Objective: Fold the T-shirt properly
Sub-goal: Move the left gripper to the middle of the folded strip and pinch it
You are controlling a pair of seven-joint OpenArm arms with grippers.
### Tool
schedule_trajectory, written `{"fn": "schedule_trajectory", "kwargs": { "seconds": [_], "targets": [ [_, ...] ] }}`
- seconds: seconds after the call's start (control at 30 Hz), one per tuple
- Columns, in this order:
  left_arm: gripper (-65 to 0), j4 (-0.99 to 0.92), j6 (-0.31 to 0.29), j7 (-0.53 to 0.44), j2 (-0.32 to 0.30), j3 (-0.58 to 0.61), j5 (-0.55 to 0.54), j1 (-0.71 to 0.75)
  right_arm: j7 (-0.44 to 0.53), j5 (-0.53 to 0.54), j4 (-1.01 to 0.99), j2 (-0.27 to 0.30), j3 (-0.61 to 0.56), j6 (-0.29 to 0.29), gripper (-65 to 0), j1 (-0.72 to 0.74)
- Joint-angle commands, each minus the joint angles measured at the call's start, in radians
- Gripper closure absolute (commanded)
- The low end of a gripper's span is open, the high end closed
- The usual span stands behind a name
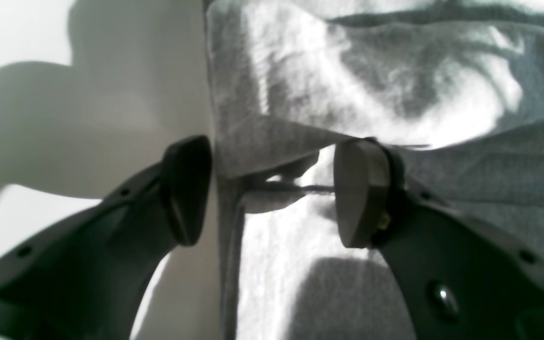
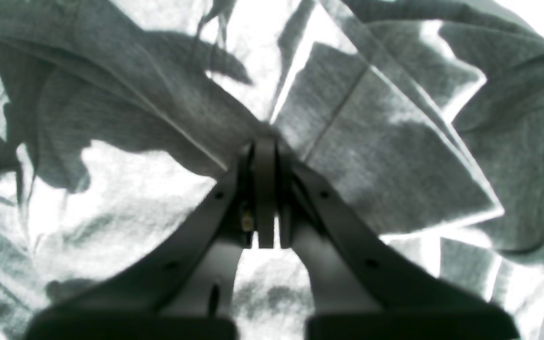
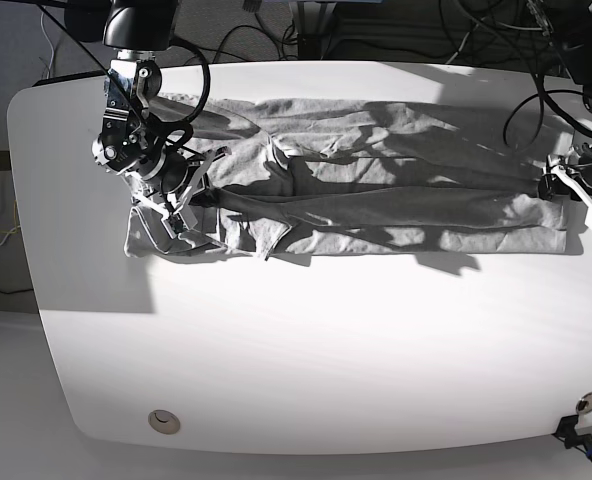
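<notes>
The large heather-grey cotton T-shirt (image 3: 346, 120) lies across the far part of the white, smooth tabletop (image 3: 306, 350), stretched sideways between the two arms. In the base view it forms a long, wide band of overlapping layers, with a raised fold running lengthwise over the lower layers and throwing dark shadows on them. The cloth is flatter toward that view's right end and more bunched and creased toward its left, where a short pointed flap hangs over the near edge. Bright patches and hard-edged shadows break up the grey.

At the end on the base view's right, the black two-fingered left gripper (image 1: 272, 191) has its jaws partly open. They straddle the shirt's side edge: one finger is over the tabletop just beside the cloth, the other over the layers, with a folded edge passing between them. Neither finger squeezes the cloth; whether they touch it I cannot tell.

Toward the other end, the black right gripper (image 2: 265, 144) has its jaws closed together on a gathered bit of the T-shirt, with creases running in to the fingertips. Much of that grip is hidden behind the fingers.

A round metal fitting (image 3: 164, 421) sits near the tabletop's near-left corner in the base view.
</notes>
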Motion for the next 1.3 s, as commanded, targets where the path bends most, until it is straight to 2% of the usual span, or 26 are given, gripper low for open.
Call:
{"fn": "schedule_trajectory", "kwargs": {
  "seconds": [0.0, 0.13, 0.2, 0.3, 0.4, 0.47, 0.57, 0.63, 0.87, 1.0, 1.07, 1.27],
  "targets": [
    [-38.3, -0.001, -0.006, 0.029, 0.008, 0.025, 0.001, -0.003, -0.046, -0.042, 0.003, 0.010, 0.003, -0.010, 0.0, 0.002],
    [-37.7, 0.002, -0.006, 0.029, 0.034, 0.025, 0.001, -0.003, -0.046, -0.042, 0.003, 0.010, 0.003, -0.010, 0.0, 0.002],
    [-32.8, 0.002, -0.006, 0.029, 0.034, 0.024, 0.001, -0.003, -0.046, -0.042, 0.003, 0.010, 0.003, -0.010, 0.0, 0.002],
    [-20.7, 0.002, -0.006, 0.029, 0.034, 0.022, 0.001, -0.003, -0.046, -0.042, 0.003, 0.010, 0.003, -0.010, 0.0, 0.002],
    [-11.8, 0.002, -0.006, 0.029, 0.034, 0.021, 0.001, -0.003, -0.046, -0.042, 0.003, 0.010, 0.003, -0.010, 0.0, 0.002],
    [-9.0, 0.003, -0.006, 0.029, 0.032, 0.021, 0.000, -0.003, -0.046, -0.040, 0.001, 0.008, 0.003, -0.010, 0.0, 0.002],
    [-8.0, 0.003, -0.006, 0.029, 0.032, 0.017, 0.000, -0.003, -0.046, -0.040, 0.001, 0.008, 0.003, -0.010, 0.0, 0.002],
    [0.0, 0.003, -0.006, 0.027, 0.032, 0.017, 0.000, -0.003, -0.046, -0.040, 0.001, 0.008, 0.003, -0.010, 0.0, 0.002],
    [0.0, 0.009, -0.006, 0.032, 0.031, 0.017, 0.001, -0.003, -0.046, -0.040, 0.001, 0.008, 0.003, -0.010, 0.0, 0.002],
    [0.0, 0.172, -0.006, 0.043, 0.035, 0.014, 0.001, 0.053, -0.046, -0.040, 0.001, 0.008, 0.003, -0.010, 0.0, 0.002],
    [0.0, 0.275, -0.006, 0.087, 0.044, 0.019, 0.001, 0.073, -0.046, -0.040, 0.001, 0.008, 0.003, -0.010, 0.0, 0.002],
    [0.0, 0.549, -0.006, 0.259, 0.126, 0.017, 0.001, 0.076, -0.046, -0.040, 0.001, 0.007, 0.003, -0.010, 0.0, 0.002]
  ]
}}
